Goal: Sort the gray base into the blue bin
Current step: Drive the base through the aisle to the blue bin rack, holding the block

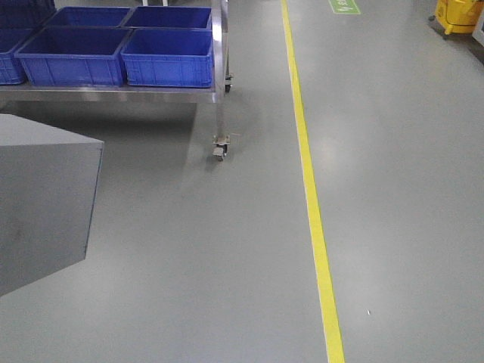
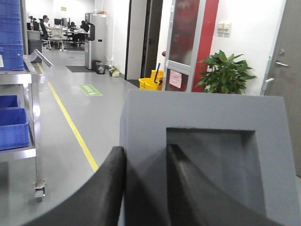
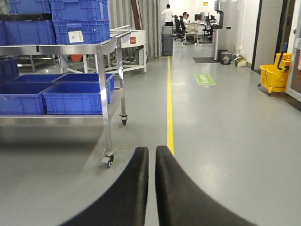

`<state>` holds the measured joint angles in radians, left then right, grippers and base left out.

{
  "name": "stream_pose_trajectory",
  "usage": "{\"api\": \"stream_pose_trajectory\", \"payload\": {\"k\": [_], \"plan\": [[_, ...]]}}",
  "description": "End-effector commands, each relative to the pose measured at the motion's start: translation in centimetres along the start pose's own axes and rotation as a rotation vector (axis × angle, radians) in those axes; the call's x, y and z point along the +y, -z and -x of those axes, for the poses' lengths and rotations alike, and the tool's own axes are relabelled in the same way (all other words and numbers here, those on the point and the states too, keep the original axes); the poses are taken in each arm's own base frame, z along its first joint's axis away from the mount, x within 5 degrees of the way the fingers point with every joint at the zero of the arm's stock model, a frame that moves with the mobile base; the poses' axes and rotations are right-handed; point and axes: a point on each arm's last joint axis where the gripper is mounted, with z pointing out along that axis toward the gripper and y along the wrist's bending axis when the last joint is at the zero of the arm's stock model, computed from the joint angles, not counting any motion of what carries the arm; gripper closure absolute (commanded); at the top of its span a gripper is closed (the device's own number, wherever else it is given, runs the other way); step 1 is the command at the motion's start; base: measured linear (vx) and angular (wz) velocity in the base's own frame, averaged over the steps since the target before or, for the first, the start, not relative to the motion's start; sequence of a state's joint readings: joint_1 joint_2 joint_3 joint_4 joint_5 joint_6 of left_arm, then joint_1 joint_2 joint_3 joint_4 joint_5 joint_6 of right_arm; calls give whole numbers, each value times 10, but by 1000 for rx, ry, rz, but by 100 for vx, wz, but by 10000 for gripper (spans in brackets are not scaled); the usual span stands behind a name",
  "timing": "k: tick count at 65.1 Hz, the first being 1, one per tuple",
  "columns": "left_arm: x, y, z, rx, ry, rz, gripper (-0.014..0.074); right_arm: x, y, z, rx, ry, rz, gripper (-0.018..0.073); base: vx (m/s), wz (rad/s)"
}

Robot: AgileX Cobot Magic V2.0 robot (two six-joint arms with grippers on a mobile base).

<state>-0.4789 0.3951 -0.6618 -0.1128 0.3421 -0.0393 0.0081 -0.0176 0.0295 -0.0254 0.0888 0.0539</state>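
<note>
Pinching one wall of the gray base (image 2: pixel 202 113), the jaws of the left gripper (image 2: pixel 144 153) stand with one finger on the block's outer face and the other apparently inside its dark square recess. The block hangs in the air, close in front of the robot and over bare floor (image 1: pixel 227 249). This grip looks to be the weak point: it is on a thin wall off to one side of the block, so a jolt from the base or a quick swing of the arm could make the block pivot or slide out and drop to the floor. The jaws of the right gripper (image 3: pixel 152 150) are pressed almost together on nothing, so there is no second hold if it slips. The blue bin (image 1: pixel 168 64) nearest the front right corner of the shelf (image 1: pixel 113 94) is well apart from the block, so the carry is long. It sits among several alike on the steel cart, which makes a wrong bin easy to pick. Coming in low could knock the block on the bin's thick rim or on the upright post (image 1: pixel 218 68) at that corner. In the front view the held block also hides the lower left, where the approach lies.
</note>
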Motion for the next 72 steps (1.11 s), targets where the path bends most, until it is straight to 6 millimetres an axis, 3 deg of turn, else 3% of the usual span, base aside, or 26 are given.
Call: {"api": "stream_pose_trajectory", "payload": {"k": [1,39,72], "plan": [[-2,2,19,-128,12,-14,592,0,1,7,-80,13,-1,564,40,12],[-2,2,18,-127,12,-14,592,0,1,7,-80,13,-1,564,39,17],[-2,2,18,-127,12,-14,592,0,1,7,-79,13,-1,564,37,64]]}}
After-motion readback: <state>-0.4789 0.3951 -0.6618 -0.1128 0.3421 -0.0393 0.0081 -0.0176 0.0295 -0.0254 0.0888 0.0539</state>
